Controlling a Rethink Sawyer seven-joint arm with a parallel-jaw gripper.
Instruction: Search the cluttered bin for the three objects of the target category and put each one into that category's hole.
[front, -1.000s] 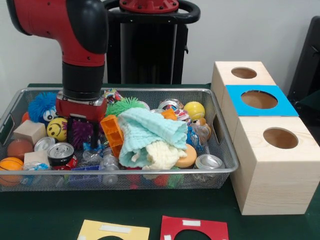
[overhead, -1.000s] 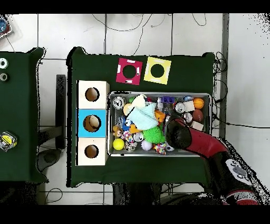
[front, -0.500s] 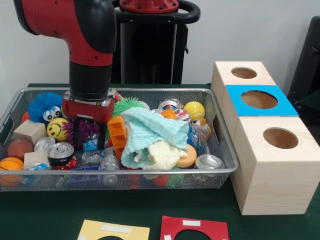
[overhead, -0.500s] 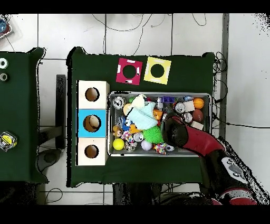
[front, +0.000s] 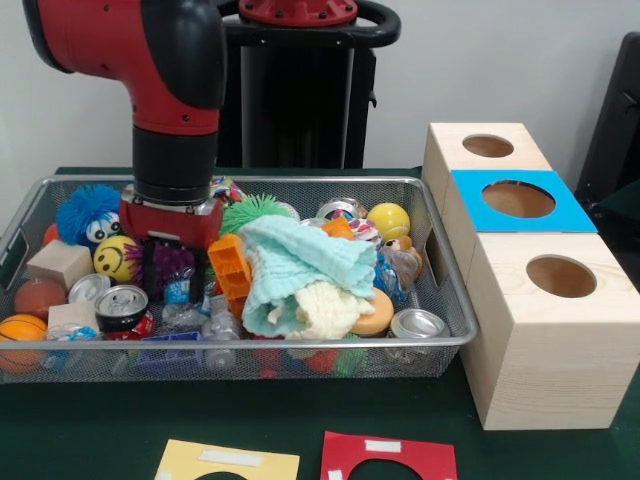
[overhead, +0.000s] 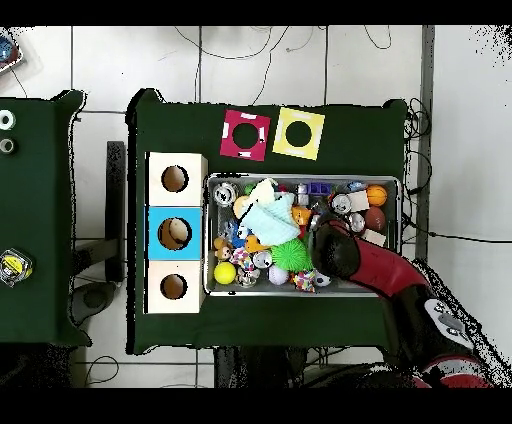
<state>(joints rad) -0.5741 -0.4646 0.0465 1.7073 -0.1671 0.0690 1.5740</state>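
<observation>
The wire bin (front: 441, 262) is packed with mixed clutter: balls, crushed cans, wooden blocks, cloths and plastic bits. My gripper (front: 172, 272) is down in the bin's left half, over a purple spiky toy (front: 163, 264) with a blue wrapper just below it. An orange block (front: 229, 263) leans against the gripper, on the right in the front view, next to a mint green cloth (front: 305, 262). In the overhead view the gripper (overhead: 322, 238) sits mid-bin, with the arm hiding what is under it. Three wooden boxes with round holes stand beside the bin; the middle one (front: 520, 200) has a blue top.
A smiley yellow ball (front: 113, 257), a blue fuzzy toy (front: 82, 212) and a red can (front: 122, 306) crowd the gripper on the left in the front view. A silver can (front: 417, 323) lies front right. Red (front: 388, 458) and yellow (front: 228, 463) cards lie before the bin.
The gripper shifted right, then slightly back left, staying low in the bin. The orange block was nudged and tilted beside it.
</observation>
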